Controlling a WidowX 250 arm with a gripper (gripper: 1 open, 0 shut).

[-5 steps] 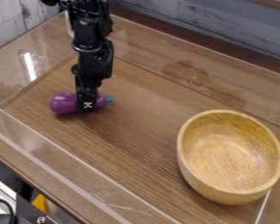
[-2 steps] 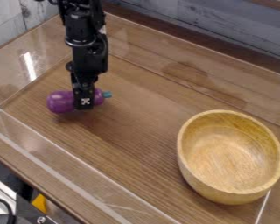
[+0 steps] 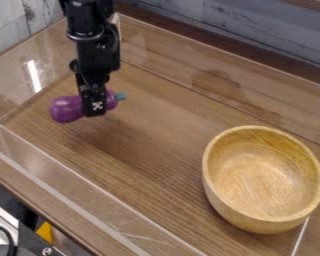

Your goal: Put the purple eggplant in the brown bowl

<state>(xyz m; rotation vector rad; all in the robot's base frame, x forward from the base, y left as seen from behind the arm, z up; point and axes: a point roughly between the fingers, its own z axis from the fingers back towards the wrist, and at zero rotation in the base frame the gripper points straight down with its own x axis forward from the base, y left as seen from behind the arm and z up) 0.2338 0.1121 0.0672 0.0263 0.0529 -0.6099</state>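
Note:
The purple eggplant hangs a little above the wooden table at the left, its teal stem cap pointing right. My gripper points straight down and is shut on the eggplant's middle, its black fingers straddling it. A shadow lies on the table just below the eggplant. The brown bowl sits at the front right, round and light wood, with nothing inside. The bowl is well apart from the gripper.
A clear plastic wall runs along the front and left edges of the table. A grey panelled wall stands behind. Bare wooden tabletop lies between the eggplant and the bowl.
The gripper has risen with the eggplant in it, lifting it off the table and shifting slightly up and left in the picture. The bowl has not moved.

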